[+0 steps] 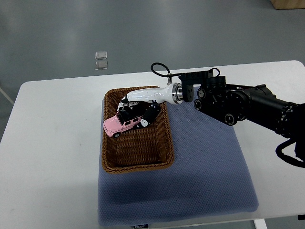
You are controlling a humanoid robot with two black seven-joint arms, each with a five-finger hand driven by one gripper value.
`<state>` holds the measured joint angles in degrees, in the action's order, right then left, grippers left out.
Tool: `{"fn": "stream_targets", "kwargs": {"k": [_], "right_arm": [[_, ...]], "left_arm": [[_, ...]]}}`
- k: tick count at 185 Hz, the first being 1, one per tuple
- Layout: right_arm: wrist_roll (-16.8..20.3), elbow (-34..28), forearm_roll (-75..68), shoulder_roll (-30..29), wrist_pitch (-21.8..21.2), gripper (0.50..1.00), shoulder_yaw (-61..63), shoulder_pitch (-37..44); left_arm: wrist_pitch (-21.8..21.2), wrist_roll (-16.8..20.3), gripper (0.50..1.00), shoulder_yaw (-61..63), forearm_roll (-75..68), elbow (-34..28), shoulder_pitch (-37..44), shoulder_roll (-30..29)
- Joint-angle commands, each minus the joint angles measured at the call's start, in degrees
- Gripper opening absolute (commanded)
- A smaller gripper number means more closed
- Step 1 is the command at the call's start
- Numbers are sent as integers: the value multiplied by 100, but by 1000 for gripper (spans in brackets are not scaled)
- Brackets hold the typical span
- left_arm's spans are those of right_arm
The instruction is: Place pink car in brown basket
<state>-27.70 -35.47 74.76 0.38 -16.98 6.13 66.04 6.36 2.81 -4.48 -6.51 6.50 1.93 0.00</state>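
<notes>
Pink car [119,125] in right hand [138,109] over basket [137,164]

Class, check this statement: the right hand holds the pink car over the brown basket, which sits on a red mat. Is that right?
One detail is wrong: the mat is blue, not red. The top view shows it. The rest stands: the right hand holds the pink car over the brown basket, which sits on that mat.
</notes>
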Motion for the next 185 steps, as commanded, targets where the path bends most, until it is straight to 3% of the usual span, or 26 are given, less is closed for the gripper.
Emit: {"fn": "stream_targets", "kwargs": {"k": [1, 7, 13, 20, 52, 97, 138, 156, 176, 185], "right_arm": [[63, 14, -14, -3, 20, 549, 2, -57], [72, 14, -41, -3, 28, 590, 2, -74], [72, 14, -76, -3, 81, 686, 19, -92], [72, 14, -76, -3, 108, 756, 54, -118], [72, 146, -102, 23, 151, 856, 125, -215], [116, 155, -1139, 164, -24, 858, 380, -188], [1258, 155, -4012, 577, -464, 860, 599, -311], [1399, 111, -5146, 840, -613, 893, 661, -505], [1470, 111, -6378, 1113, -938, 893, 951, -830], [1697, 120, -6878, 1148, -1070, 893, 1074, -979]], "left_arm": [[-3, 0, 1000, 0, -8, 0, 0, 0], [-3, 0, 1000, 0, 1, 0, 0, 0], [5, 0, 1000, 0, 1, 0, 0, 0], [5, 0, 1000, 0, 1, 0, 0, 0], [5, 0, 1000, 0, 1, 0, 9, 0], [5, 0, 1000, 0, 1, 0, 9, 0], [5, 0, 1000, 0, 1, 0, 0, 0], [-3, 0, 1000, 0, 1, 0, 9, 0], [5, 0, 1000, 0, -8, 0, 0, 0], [-3, 0, 1000, 0, 1, 0, 0, 0]]}}
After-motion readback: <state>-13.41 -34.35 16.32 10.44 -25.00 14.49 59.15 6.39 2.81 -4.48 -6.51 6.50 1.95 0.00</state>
